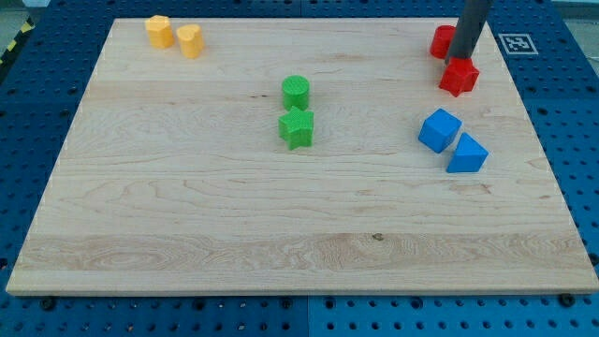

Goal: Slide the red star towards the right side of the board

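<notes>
The red star (460,77) lies near the board's top right, close to the right edge. My tip (461,59) is at the star's upper edge, touching it or nearly so. A second red block (441,41), partly hidden behind the rod so its shape is unclear, sits just up and left of the tip. The dark rod comes down from the view's top.
A blue cube (439,130) and a blue triangular block (467,153) lie below the red star. A green cylinder (296,91) and a green star (297,127) are mid-board. Two yellow blocks (159,31) (190,41) sit top left. The wooden board (281,234) rests on a blue pegboard.
</notes>
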